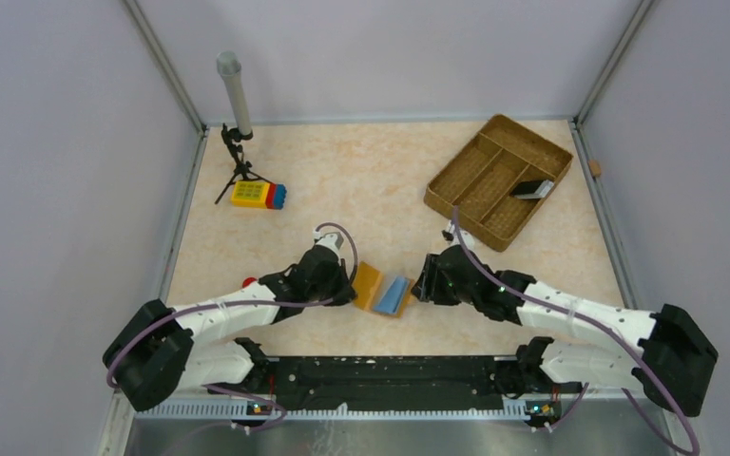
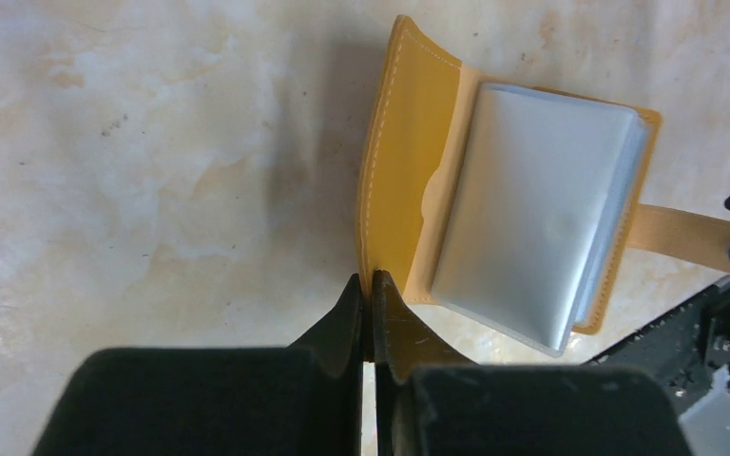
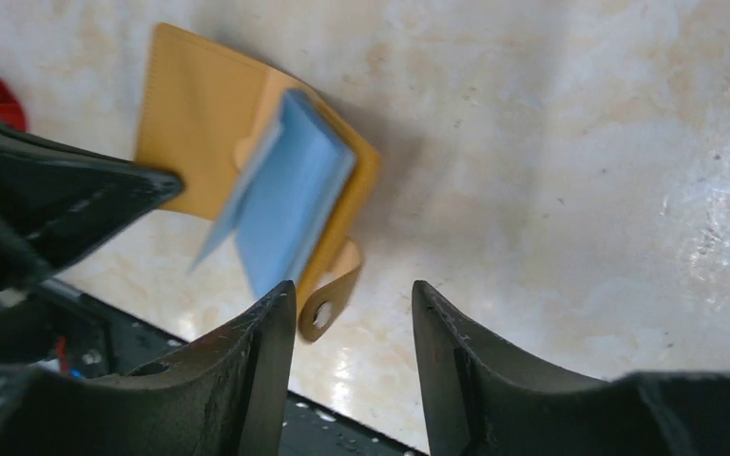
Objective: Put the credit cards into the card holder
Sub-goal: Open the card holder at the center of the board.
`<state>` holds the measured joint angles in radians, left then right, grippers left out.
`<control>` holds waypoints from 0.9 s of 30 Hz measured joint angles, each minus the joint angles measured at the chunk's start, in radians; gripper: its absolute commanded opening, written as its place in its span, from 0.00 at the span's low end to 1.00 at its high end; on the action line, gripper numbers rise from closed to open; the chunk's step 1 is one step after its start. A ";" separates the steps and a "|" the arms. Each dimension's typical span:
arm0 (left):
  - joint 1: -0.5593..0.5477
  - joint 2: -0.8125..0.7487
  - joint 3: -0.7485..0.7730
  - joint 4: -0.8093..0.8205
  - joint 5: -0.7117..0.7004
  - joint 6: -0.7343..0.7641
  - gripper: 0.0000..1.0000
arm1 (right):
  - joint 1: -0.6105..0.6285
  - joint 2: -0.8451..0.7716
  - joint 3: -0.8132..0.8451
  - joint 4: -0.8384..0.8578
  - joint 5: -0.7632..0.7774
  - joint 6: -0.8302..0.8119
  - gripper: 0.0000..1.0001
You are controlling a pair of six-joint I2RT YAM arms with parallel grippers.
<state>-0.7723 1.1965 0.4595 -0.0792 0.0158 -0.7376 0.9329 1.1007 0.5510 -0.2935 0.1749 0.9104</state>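
The orange-tan card holder (image 1: 369, 283) lies open on the table between both arms. A light blue-grey stack (image 1: 394, 295) rests on its right half; I cannot tell whether it is a card or the holder's sleeves. My left gripper (image 2: 373, 280) is shut on the near edge of the card holder's (image 2: 409, 161) left flap. The right gripper (image 3: 354, 290) stands open just right of the card holder (image 3: 200, 123), with nothing between its fingers. The snap strap (image 3: 328, 304) hangs by its left fingertip. A dark credit card (image 1: 532, 188) lies in the woven tray.
The brown woven tray (image 1: 499, 180) sits at the back right. A yellow-red-blue toy block (image 1: 259, 195) and a small tripod with a grey tube (image 1: 236, 114) stand at the back left. A black rail (image 1: 390, 375) runs along the near edge.
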 measured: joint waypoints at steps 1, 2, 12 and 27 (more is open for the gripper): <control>-0.001 -0.012 -0.005 0.003 0.004 -0.017 0.00 | 0.000 -0.025 0.010 -0.003 -0.002 0.001 0.42; -0.001 -0.022 -0.007 0.003 0.008 -0.025 0.00 | 0.000 -0.044 0.020 -0.003 -0.006 0.003 0.40; -0.002 -0.061 -0.008 0.005 0.018 -0.064 0.00 | 0.040 -0.019 0.108 0.056 -0.013 0.023 0.33; -0.002 -0.057 -0.012 0.010 0.021 -0.077 0.00 | 0.040 0.195 0.078 0.146 -0.048 0.113 0.37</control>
<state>-0.7746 1.1393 0.4473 -0.0696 0.0368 -0.8150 0.9733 1.2957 0.6292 -0.1474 0.1272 1.0237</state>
